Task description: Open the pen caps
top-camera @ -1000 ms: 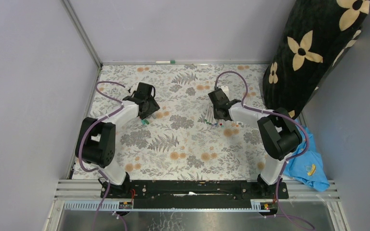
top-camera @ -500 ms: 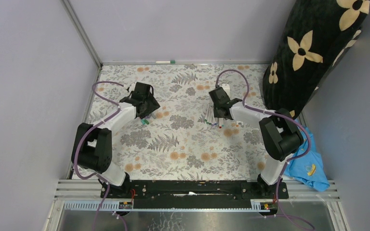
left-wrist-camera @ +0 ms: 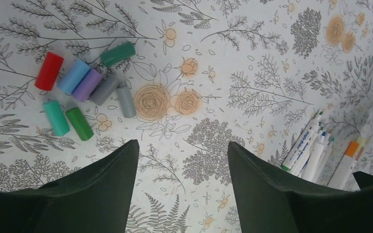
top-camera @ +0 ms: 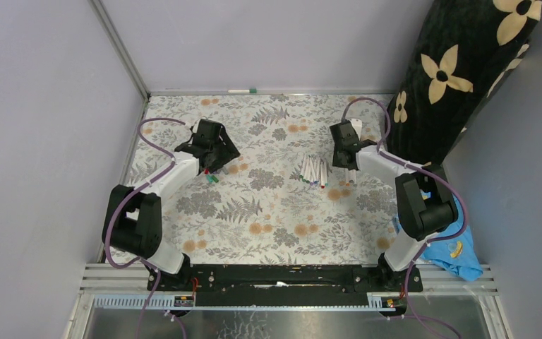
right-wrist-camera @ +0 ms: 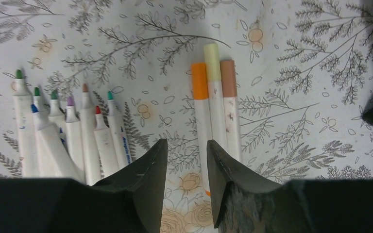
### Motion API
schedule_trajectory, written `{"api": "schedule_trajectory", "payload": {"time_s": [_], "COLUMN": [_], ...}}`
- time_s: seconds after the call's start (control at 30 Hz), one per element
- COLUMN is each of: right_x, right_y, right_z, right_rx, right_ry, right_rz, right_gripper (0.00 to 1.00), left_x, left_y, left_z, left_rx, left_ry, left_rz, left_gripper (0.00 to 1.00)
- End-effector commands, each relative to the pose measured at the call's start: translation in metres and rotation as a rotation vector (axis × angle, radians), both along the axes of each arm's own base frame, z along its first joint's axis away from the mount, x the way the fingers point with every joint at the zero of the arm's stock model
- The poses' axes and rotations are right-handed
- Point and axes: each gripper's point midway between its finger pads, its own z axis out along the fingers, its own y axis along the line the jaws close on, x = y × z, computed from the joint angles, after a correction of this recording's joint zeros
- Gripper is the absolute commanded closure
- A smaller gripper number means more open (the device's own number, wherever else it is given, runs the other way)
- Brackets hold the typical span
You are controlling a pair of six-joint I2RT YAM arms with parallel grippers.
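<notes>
Eight short, loose coloured plastic caps lie ahead of the left hand. Ahead of the right hand lie eight uncapped white marker pens and three capped white pens.

we see a bench covered in a pale cloth printed with grey ferns and orange blossoms. plain lilac walls close it in at the left and back, meeting at a metal corner post. at the right stands a tall black fabric bundle with cream flowers, and a crumpled blue cloth lies nearer us. the light is soft and even.
</notes>
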Motion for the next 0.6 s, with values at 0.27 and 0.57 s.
{"api": "schedule_trajectory", "payload": {"time_s": [0.27, 0.57], "right_x": [-0.008, -0.015], "right_y": [-0.007, -0.013], "right_z": [-0.019, -0.038], "right_rx": [0.047, 0.056], "right_ry": [0.060, 0.104], "right_rz": [-0.009, -0.022], "right_gripper": [0.58, 0.59], "left_x": [0.007, 0.008], "left_y": [-0.011, -0.011], "left_z": [0.011, 0.018], "left_rx": [-0.028, -0.037], "left_ry": [-0.059, -0.078], "left_rz": [-0.048, -0.042], "left_gripper": [0.25, 0.25]}}
